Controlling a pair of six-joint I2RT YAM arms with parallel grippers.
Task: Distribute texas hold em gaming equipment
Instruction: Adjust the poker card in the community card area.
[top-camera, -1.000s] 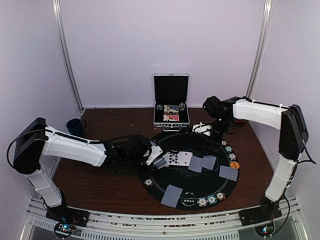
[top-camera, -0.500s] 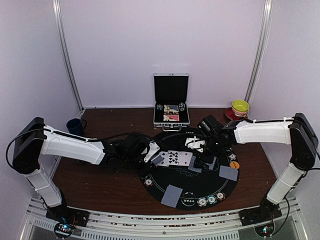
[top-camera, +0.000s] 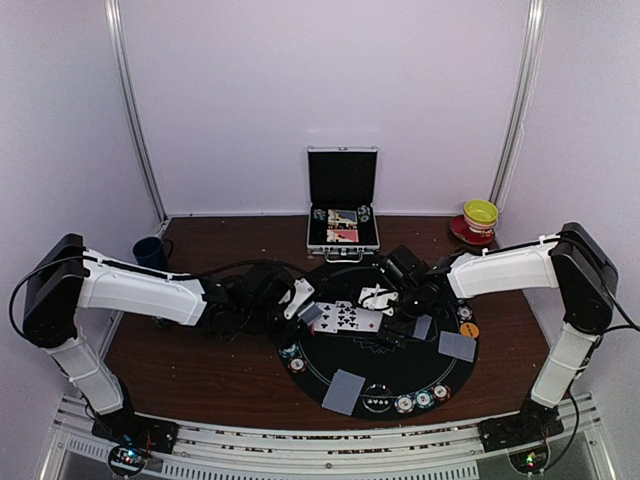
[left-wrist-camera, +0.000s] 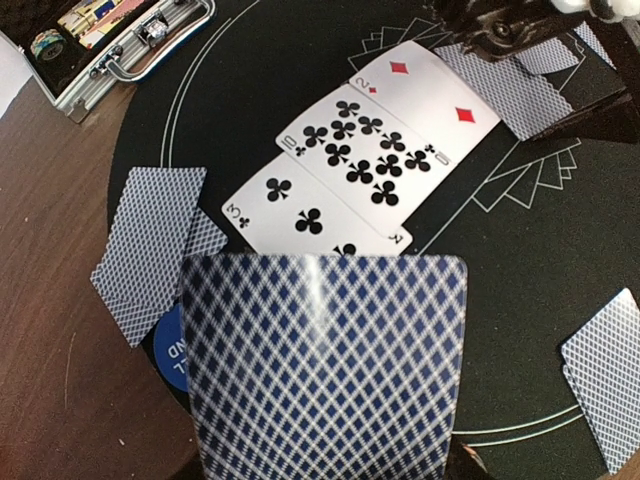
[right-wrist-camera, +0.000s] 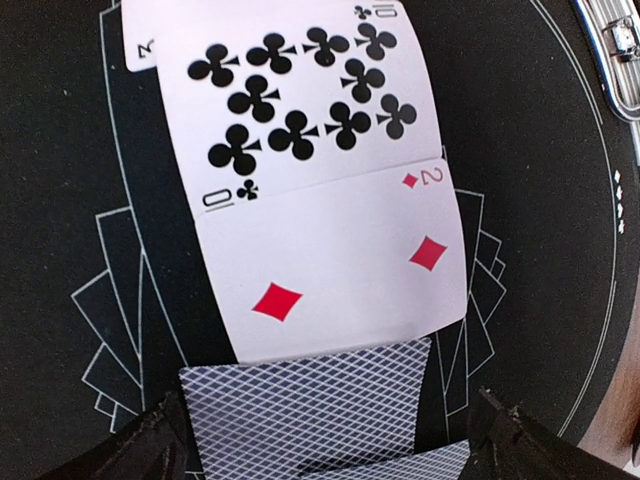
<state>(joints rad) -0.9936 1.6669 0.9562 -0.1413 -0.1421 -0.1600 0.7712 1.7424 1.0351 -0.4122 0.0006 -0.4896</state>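
On the round black mat (top-camera: 385, 372), three playing cards lie face up in a row: the 3 of clubs (left-wrist-camera: 305, 215), the 10 of clubs (left-wrist-camera: 362, 160) and the 2 of diamonds (left-wrist-camera: 432, 92). My left gripper (top-camera: 306, 309) is shut on a stack of blue-backed cards (left-wrist-camera: 325, 365) at the row's left end; the stack hides its fingers. My right gripper (right-wrist-camera: 330, 445) hangs open over a face-down card (right-wrist-camera: 305, 415) that touches the 2 of diamonds. More face-down cards (top-camera: 345, 391) and striped chips (top-camera: 424, 399) lie around the mat's rim. A blue button (left-wrist-camera: 170, 345) peeks out beside the stack.
The open silver case (top-camera: 342, 205) stands just behind the mat. A dark blue mug (top-camera: 150, 253) sits at the far left, and red and yellow bowls (top-camera: 478, 218) at the back right. An orange button (top-camera: 469, 329) lies on the mat's right rim.
My right arm has swung in from the back right and come down over the right end of the card row, still open. The left gripper has drifted slightly back with its cards.
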